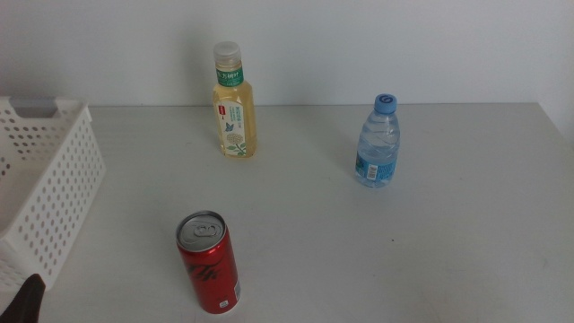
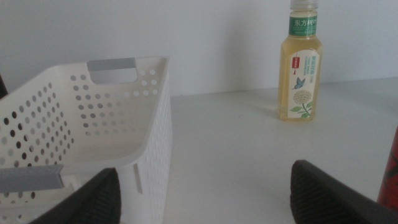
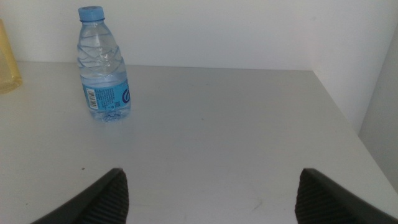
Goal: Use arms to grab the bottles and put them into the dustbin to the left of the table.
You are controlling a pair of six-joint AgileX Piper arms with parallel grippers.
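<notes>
Middle view shows a wide, plain light-grey table [image 1: 377,260] carrying three containers, all upright and well apart from one another. A yellow tea bottle with a white cap and a green-and-white label [image 1: 233,103] stands toward the far edge, left of centre. A smaller clear plastic water bottle with a blue cap and blue label [image 1: 378,142] stands to its right, slightly nearer the camera. A red soda can with a silver top [image 1: 209,262] stands closest to the camera, left of centre. A white rectangular plastic basket with perforated sides [image 1: 54,193] sits at the left side of the table, partly cut off by the picture edge; nothing is seen inside it. Only a dark tip of the left gripper [image 1: 27,301] shows at the bottom left corner, beside the basket's near corner. In the left wrist view the left gripper [image 2: 205,196] has its jaws spread wide apart with nothing between them; the basket with its grey handle cutout lies ahead on one side, the tea bottle stands beyond, and a sliver of the red can shows at the picture edge. In the right wrist view the right gripper [image 3: 208,196] likewise has its jaws spread wide and holds nothing, low over bare table, with the water bottle standing ahead and well apart from it.
</notes>
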